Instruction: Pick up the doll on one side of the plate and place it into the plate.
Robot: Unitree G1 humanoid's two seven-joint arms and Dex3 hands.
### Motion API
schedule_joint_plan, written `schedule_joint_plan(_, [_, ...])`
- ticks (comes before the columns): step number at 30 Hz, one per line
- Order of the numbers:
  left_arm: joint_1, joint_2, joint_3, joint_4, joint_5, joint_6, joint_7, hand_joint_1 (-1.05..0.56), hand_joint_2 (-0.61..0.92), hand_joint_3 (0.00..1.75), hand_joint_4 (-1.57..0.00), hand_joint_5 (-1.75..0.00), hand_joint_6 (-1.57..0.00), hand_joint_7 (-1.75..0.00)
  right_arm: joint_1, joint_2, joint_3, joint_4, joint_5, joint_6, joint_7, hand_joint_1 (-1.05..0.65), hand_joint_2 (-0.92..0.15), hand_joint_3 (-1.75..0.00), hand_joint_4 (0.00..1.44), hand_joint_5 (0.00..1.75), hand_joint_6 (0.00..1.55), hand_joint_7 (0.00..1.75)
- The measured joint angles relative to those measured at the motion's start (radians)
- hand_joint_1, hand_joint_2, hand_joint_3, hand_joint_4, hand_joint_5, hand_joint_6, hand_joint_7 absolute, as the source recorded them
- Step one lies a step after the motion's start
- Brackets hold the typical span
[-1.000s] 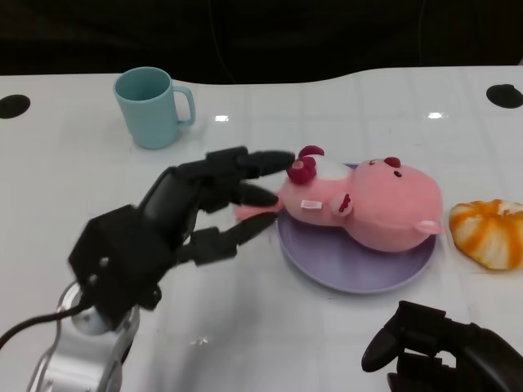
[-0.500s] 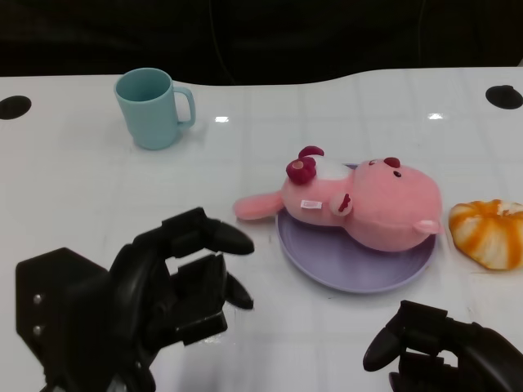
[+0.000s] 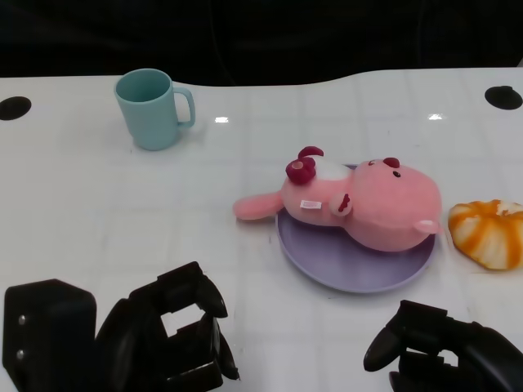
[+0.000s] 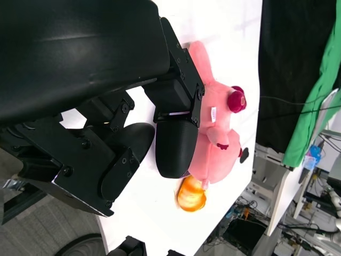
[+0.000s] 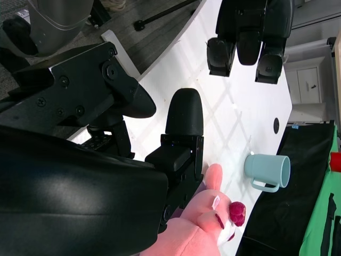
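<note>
The pink doll (image 3: 359,204) was seen lying on its side on the purple plate (image 3: 327,265), its tail hanging past the rim over the white desk (image 3: 82,204). The left robot hand (image 3: 163,339) was kept low near the desk's front edge, fingers closed and empty. Nothing was held by the right robot hand (image 3: 441,351), its fingers loosely spread.

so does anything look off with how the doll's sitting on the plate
Slightly. The pink doll lies on its side across the purple plate, but its tail hangs past the rim onto the white table. Nothing looks spilled or damaged.
</note>
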Motion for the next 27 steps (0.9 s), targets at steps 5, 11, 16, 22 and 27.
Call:
schedule_joint_plan(5, [0.009,-0.007,0.000,-0.008,-0.014,0.024,0.021,-0.04,0.39,1.57,-0.94,-1.75,-0.82,-1.68,0.000,-0.003,-0.014,0.020,0.001,-0.010,0.011,-0.08,-0.62,-1.09,0.66,1.75,0.54,1.36])
schedule_joint_plan(11, [0.006,-0.004,-0.015,0.015,0.000,-0.001,0.025,-0.06,0.38,1.56,-0.94,-1.75,-0.82,-1.68,-0.001,-0.004,-0.034,0.027,0.000,-0.021,0.018,-0.06,-0.63,-1.08,0.65,1.75,0.53,1.36])
schedule_joint_plan(16, [0.005,0.002,-0.035,0.041,0.018,-0.031,0.025,-0.06,0.38,1.55,-0.94,-1.75,-0.82,-1.69,0.000,-0.004,-0.037,0.035,-0.001,-0.026,0.019,-0.06,-0.64,-1.08,0.65,1.75,0.53,1.37])
schedule_joint_plan(22, [0.003,0.015,-0.044,0.049,0.027,-0.054,0.025,-0.05,0.39,1.55,-0.94,-1.75,-0.82,-1.69,0.000,-0.004,-0.037,0.035,-0.001,-0.025,0.016,-0.06,-0.65,-1.07,0.64,1.75,0.52,1.37])
schedule_joint_plan(27, [-0.001,0.026,-0.042,0.073,0.030,-0.074,0.017,-0.06,0.40,1.55,-0.94,-1.75,-0.80,-1.70,-0.001,-0.003,-0.037,0.036,0.000,-0.026,0.016,-0.05,-0.65,-1.08,0.65,1.75,0.52,1.38])
